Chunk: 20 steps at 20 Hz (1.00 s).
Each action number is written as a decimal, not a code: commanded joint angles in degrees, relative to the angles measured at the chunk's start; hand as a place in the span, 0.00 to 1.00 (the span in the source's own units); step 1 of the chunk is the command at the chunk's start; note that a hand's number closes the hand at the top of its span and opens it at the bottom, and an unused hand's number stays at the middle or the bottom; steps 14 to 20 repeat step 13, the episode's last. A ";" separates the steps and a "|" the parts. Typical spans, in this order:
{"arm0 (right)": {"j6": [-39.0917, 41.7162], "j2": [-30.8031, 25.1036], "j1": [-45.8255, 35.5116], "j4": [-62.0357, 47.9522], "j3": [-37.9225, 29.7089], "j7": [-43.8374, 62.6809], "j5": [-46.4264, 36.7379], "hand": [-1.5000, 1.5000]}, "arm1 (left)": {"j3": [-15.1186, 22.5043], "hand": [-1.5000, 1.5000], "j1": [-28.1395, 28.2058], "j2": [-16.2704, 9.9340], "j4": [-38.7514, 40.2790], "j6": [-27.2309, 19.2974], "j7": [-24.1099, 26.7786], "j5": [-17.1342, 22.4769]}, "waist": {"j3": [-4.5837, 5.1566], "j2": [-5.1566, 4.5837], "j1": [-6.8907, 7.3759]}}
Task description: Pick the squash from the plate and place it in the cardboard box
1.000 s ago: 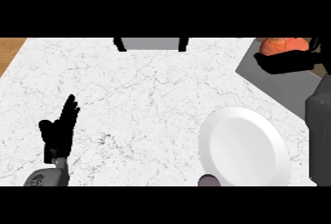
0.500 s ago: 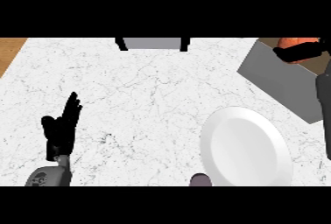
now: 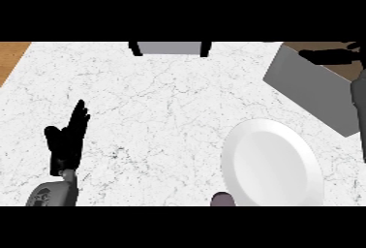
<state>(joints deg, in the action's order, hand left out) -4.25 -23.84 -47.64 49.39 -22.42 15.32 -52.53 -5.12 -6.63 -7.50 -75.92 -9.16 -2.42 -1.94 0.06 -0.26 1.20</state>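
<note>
The white plate (image 3: 271, 164) lies at the lower right of the marble counter (image 3: 164, 106) with nothing on it. The cardboard box (image 3: 307, 85) stands at the upper right, showing a grey outer wall and a brown inside. My right hand (image 3: 327, 54) hovers over the box's inside with its fingers stretched out to the left and nothing visible in them. Its grey forearm (image 3: 358, 97) runs down the right edge. The squash shows nowhere in this view. My left hand (image 3: 68, 138) rests open at the lower left, fingers pointing up.
A grey object with two black uprights (image 3: 170, 47) sits at the counter's far edge. A small dark rounded thing (image 3: 223, 198) pokes in at the bottom edge beside the plate. Wooden floor (image 3: 13, 55) shows past the counter's left corner.
My right hand carried the orange squash further over the box; its fingers have straightened and the squash no longer shows. The left hand has stayed put.
</note>
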 commanded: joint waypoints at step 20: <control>5.27 -4.71 1.39 0.58 -18.69 -18.23 28.96 0.00 | -0.57 0.50 2.05 -0.43 -0.94 -0.16 -0.05 -0.15 | -0.07 0.65 -1.84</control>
